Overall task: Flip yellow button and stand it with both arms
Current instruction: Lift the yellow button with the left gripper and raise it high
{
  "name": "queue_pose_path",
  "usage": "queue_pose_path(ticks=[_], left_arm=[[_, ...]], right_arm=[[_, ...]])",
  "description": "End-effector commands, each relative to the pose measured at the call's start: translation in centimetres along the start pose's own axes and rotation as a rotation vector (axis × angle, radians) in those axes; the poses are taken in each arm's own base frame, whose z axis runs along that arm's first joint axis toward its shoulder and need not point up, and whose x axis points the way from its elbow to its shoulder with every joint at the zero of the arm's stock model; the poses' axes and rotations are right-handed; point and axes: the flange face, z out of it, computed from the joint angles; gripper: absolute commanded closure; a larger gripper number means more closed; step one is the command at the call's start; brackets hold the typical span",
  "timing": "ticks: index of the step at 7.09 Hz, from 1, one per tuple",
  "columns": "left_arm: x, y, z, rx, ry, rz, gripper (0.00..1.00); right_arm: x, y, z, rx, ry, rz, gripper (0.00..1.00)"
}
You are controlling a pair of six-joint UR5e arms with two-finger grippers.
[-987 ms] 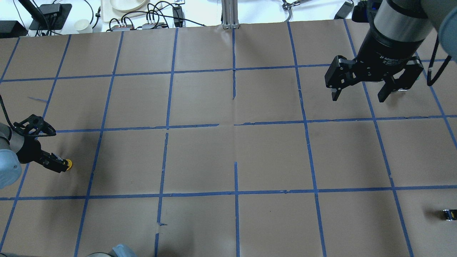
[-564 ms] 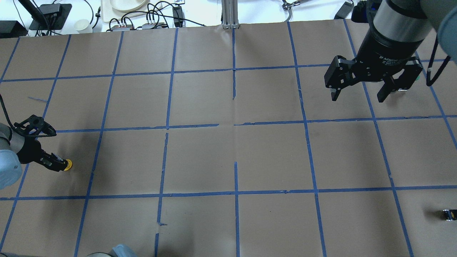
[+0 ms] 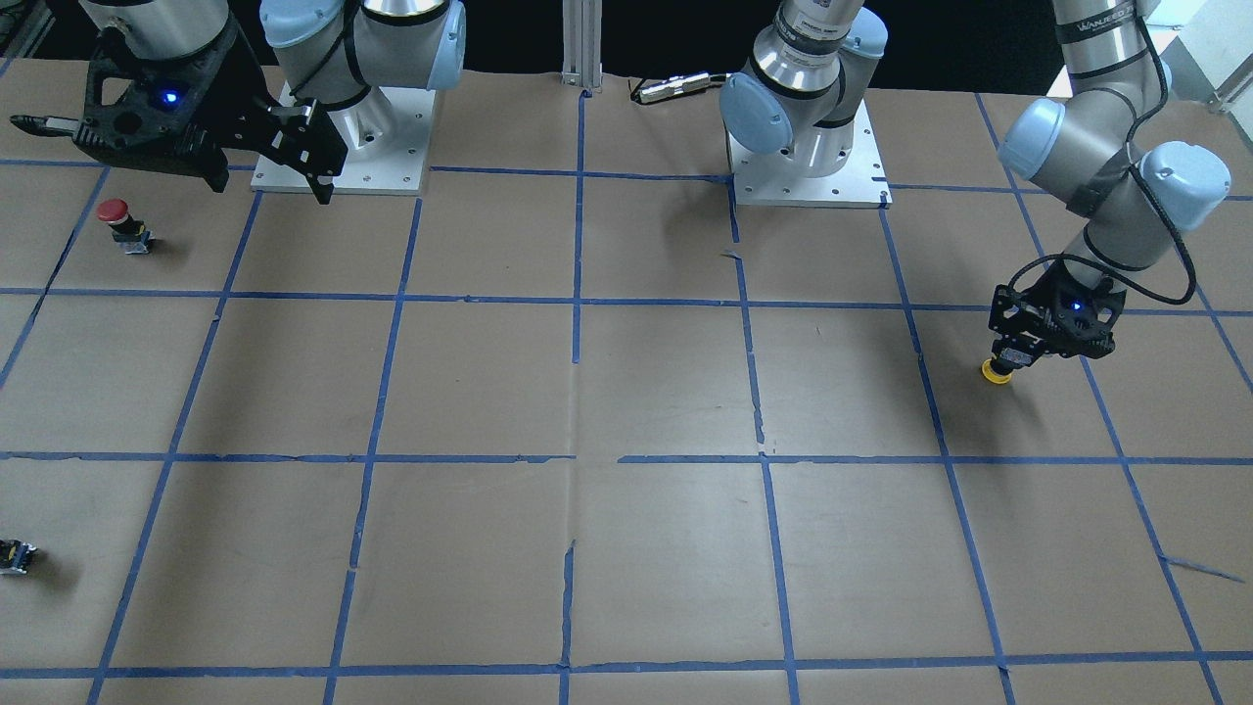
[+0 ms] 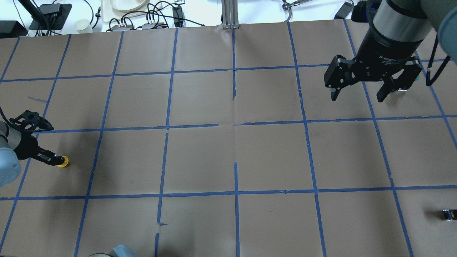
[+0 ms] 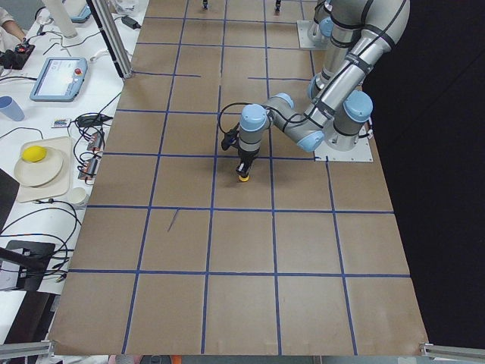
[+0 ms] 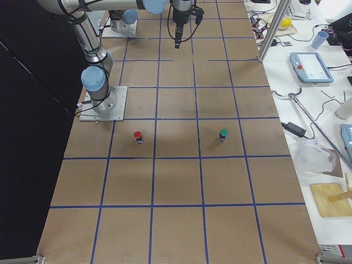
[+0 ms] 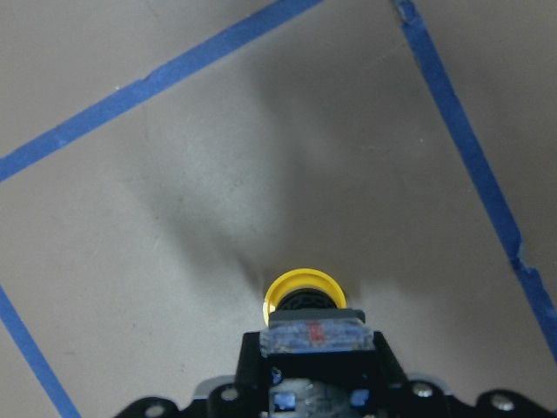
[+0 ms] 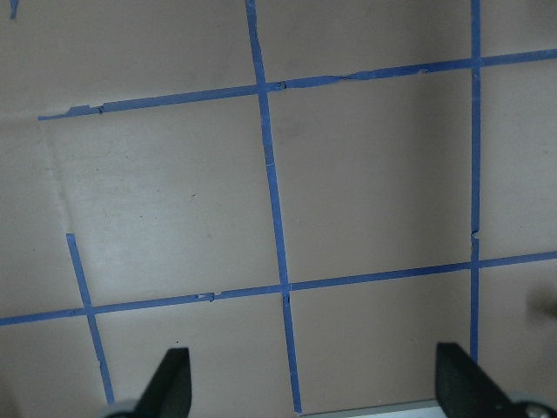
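Note:
The yellow button (image 4: 63,163) is held cap-down in my left gripper (image 4: 53,160), which is shut on its black body at the table's far left. The wrist view shows the yellow cap (image 7: 302,290) below the jaws, with the button's base (image 7: 313,333) between them. The cap (image 3: 997,372) sits at or just above the paper; I cannot tell if it touches. It also shows in the exterior left view (image 5: 242,178). My right gripper (image 4: 357,98) is open and empty, high over the far right. Its fingers (image 8: 170,383) stand wide apart.
A red-capped button (image 3: 117,223) stands near the right arm's base and also shows in the exterior right view (image 6: 137,136). A green-capped button (image 6: 223,133) stands about two tape squares from it. The red-capped button's black-silver base shows at the near right edge. Brown paper with blue tape squares covers the table (image 4: 235,157).
My left gripper has closed on the yellow button. The right gripper has hardly moved.

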Motion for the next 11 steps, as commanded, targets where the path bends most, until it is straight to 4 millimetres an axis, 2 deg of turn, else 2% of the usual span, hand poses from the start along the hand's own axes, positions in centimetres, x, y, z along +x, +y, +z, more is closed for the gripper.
queue_pose_path(ticks=[1, 2, 3, 4, 5, 7, 8, 9, 10, 11], left_arm=[[2.3, -1.6, -3.3, 0.015, 0.003, 0.032, 0.71], [5.2, -3.4, -5.1, 0.027, 0.019, 0.03, 0.71], [8.4, -4.3, -5.8, 0.03, 0.124, -0.016, 0.71], [10.8, -5.6, -6.4, 0.062, 0.231, -0.069, 0.71], [13.4, -7.3, -8.0, 0.063, 0.347, -0.086, 0.71], [19.3, -12.3, -13.9, 0.101, 0.567, -0.176, 0.71], [21.7, -15.1, -16.8, 0.124, 0.667, -0.235, 0.71], [24.6, -17.4, -18.9, 0.144, 0.721, -0.239, 0.71], [28.1, -19.0, -21.0, 0.152, 0.808, -0.28, 0.72], [30.4, -20.0, -23.3, 0.176, 0.901, -0.312, 0.72]], right_arm=[[0.2, -0.5, 0.2, 0.009, 0.009, 0.002, 0.0], [0.2, -1.6, -0.6, 0.096, 0.006, 0.04, 0.0], [0.1, -1.8, -0.4, 0.094, -0.01, 0.16, 0.0], [0.0, -2.7, 0.5, 0.062, -0.022, 0.28, 0.0], [-1.0, -3.2, 0.5, 0.028, -0.161, 0.357, 0.0], [-0.8, -5.9, 1.8, -0.1, -0.394, 0.553, 0.0], [-1.4, -6.2, 1.5, -0.152, -0.497, 0.621, 0.0], [-2.1, -6.5, 1.5, -0.225, -0.594, 0.713, 0.0], [-2.5, -6.8, 1.5, -0.27, -0.647, 0.76, 0.0], [-3.0, -6.8, 1.2, -0.332, -0.707, 0.832, 0.0]])
